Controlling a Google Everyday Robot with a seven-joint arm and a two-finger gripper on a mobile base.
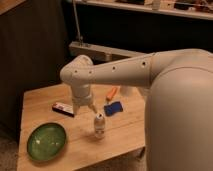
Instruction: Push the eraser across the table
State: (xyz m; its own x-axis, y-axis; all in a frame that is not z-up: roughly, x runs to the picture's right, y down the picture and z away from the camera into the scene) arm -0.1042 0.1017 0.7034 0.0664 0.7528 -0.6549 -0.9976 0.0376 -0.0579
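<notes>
The eraser (63, 108) is a small flat block with a white middle, a red end and dark edges. It lies on the light wooden table (45, 100) at the left of its middle. My gripper (84, 110) hangs down from the white arm just to the right of the eraser, close to its right end and over the tabletop. I cannot tell whether it touches the eraser.
A blue wavy-edged pad (114, 108) and an orange stick (112, 93) lie right of the gripper. A small white bottle (99, 125) stands just in front of it. A green plate (46, 141) sits at the front left corner. My arm's large white body fills the right side.
</notes>
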